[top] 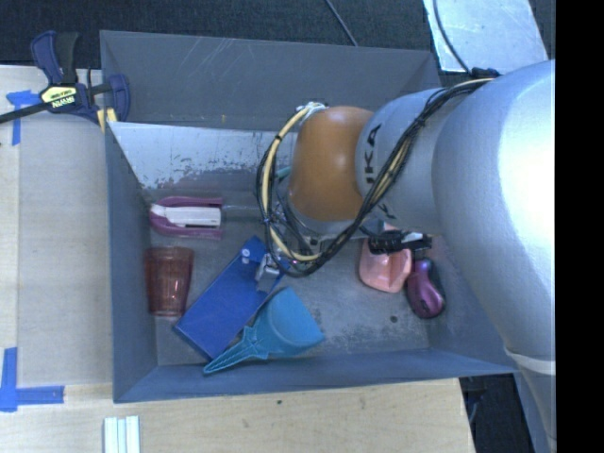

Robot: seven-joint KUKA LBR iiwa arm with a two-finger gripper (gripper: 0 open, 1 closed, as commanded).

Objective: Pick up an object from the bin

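Blue pad (219,311) lay flat at the bin's (132,253) floor, left of centre, its long axis running 1 to 7 o'clock. The claw (268,264) stood over its 1 o'clock end. Whether the claw was open or held anything could not be told.

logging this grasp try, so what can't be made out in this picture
Camera view:
- hand: mostly under the orange wrist cover and cables; whether it holds anything is hidden.
- pink object: top covered by a black clip on the arm; its kind is unclear.
- blue flat board: upper corner hidden by the hand.
- bin: right side covered by the arm.
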